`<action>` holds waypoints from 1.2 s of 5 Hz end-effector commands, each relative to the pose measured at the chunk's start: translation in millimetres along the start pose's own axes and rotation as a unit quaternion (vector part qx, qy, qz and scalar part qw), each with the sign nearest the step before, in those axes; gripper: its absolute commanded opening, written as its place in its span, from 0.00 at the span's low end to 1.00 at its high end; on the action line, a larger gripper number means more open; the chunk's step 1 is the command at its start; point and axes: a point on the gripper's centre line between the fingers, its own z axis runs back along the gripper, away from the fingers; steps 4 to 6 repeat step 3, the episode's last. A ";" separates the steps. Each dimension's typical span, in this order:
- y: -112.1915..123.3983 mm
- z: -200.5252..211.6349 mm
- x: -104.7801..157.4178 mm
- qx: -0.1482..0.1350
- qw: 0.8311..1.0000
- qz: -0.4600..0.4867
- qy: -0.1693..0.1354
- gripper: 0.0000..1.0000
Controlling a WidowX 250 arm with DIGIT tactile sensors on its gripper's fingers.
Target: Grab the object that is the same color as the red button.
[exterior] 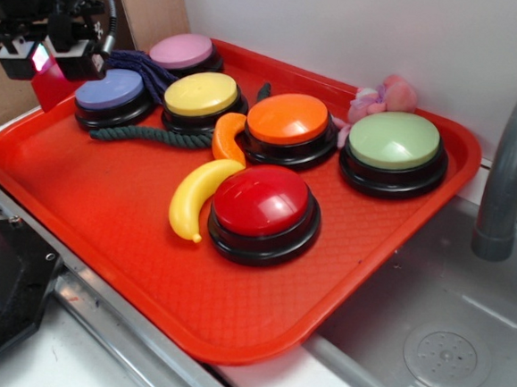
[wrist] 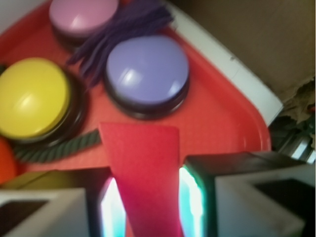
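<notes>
My gripper (exterior: 56,63) hangs above the tray's far left corner, shut on the small red wedge block (exterior: 54,83). In the wrist view the red block (wrist: 143,168) is pinched between the two glowing pads (wrist: 190,197) and held above the tray, near the purple-blue button (wrist: 147,74). The large glossy red button (exterior: 262,203) on a black base sits in the middle of the red tray (exterior: 105,208), next to the yellow banana (exterior: 195,197).
Also on the tray: purple-blue (exterior: 111,92), pink (exterior: 182,51), yellow (exterior: 201,95), orange (exterior: 287,119) and green (exterior: 394,141) buttons, a dark green rope (exterior: 151,136), purple yarn (exterior: 147,66), an orange curved toy (exterior: 227,135). A sink (exterior: 427,332) and faucet (exterior: 512,160) are on the right.
</notes>
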 end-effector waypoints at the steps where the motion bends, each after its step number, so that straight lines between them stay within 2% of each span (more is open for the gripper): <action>1: -36.6 54.1 -25.0 -0.095 0.981 -0.161 0.049 0.00; 2: -43.4 59.6 -37.2 -0.114 0.973 -0.191 0.064 0.00; 3: -37.9 63.3 -28.9 -0.087 0.980 -0.173 0.052 0.13; 6: -37.9 63.3 -28.9 -0.087 0.980 -0.173 0.052 0.13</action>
